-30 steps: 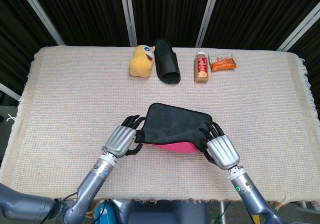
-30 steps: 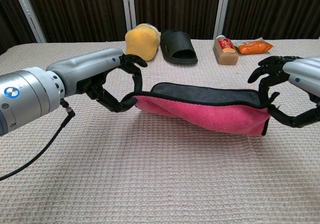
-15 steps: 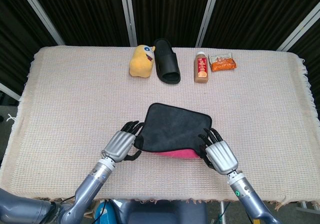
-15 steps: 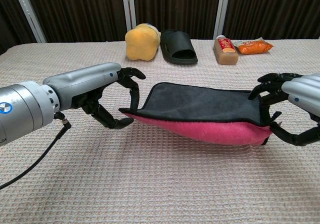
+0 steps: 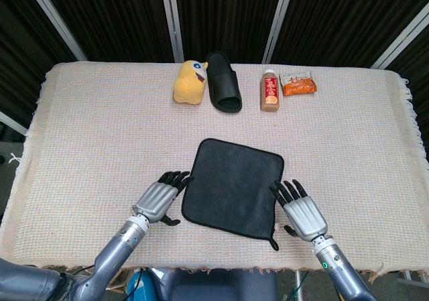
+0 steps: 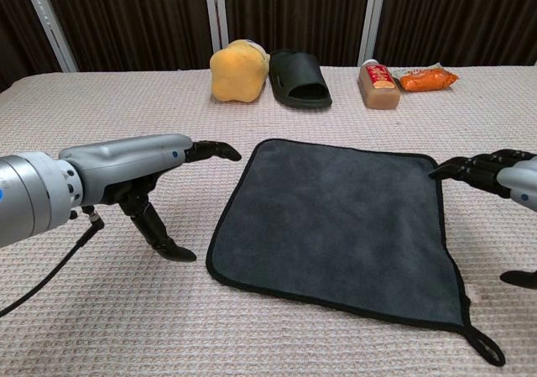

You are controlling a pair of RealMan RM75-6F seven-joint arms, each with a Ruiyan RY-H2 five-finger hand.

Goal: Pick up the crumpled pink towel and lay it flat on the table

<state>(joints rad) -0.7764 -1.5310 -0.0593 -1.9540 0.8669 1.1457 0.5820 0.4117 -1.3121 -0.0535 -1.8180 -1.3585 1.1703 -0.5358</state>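
Note:
The towel (image 5: 232, 186) (image 6: 336, 222) lies spread flat on the table, its dark grey side up and its pink side hidden underneath. A small loop sticks out at its near right corner. My left hand (image 5: 159, 198) (image 6: 159, 180) is beside the towel's left edge, fingers spread and holding nothing. My right hand (image 5: 301, 210) (image 6: 495, 175) hovers just off the towel's right edge, fingers apart and empty.
Along the far edge of the cream woven tablecloth (image 5: 87, 133) stand a yellow plush toy (image 5: 188, 82), a black slipper (image 5: 224, 82), a brown bottle (image 5: 270, 91) and an orange snack packet (image 5: 298, 85). The table's front edge runs just behind both hands.
Both hands let go of the towel and drew back toward the front edge. The towel, held up between them with pink showing, has dropped flat with its grey side up.

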